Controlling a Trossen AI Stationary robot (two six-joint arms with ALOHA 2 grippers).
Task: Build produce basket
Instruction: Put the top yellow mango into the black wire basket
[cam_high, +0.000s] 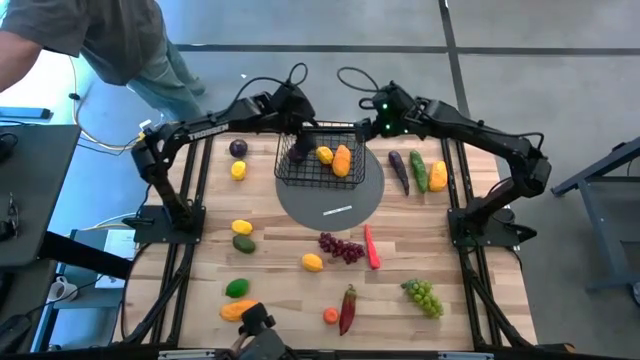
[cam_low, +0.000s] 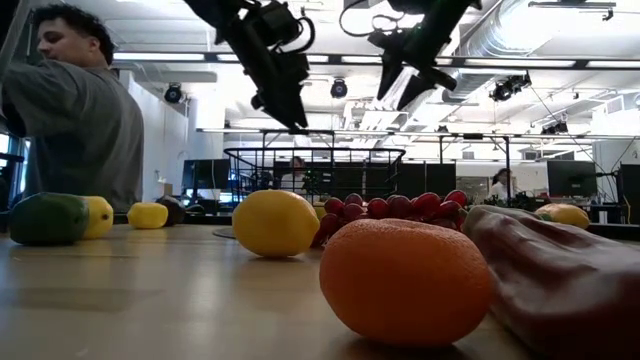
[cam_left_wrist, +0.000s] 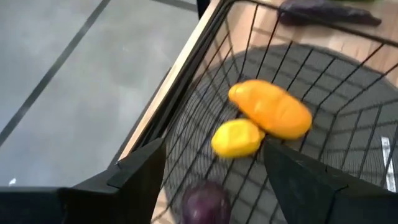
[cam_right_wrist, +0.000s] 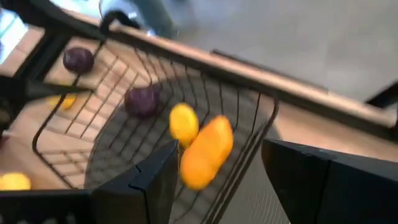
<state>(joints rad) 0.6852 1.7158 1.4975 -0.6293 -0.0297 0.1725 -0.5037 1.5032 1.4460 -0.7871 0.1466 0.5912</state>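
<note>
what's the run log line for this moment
left gripper: open over basket | right gripper: open above basket | in basket: plum, lemon, mango

Two dark, jointed metal arms (cam_high: 200, 130) carry looping black cables; green indicator lights, apparently, mark the right wrist (cam_high: 383, 103).

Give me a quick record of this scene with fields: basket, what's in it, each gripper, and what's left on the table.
basket: black wire basket on a grey round mat
contents: yellow lemon, orange mango, purple plum
left gripper: open, above the basket, over the plum
right gripper: open, empty, above the basket's rim
still on table: red grapes, green grapes, another plum, more
</note>
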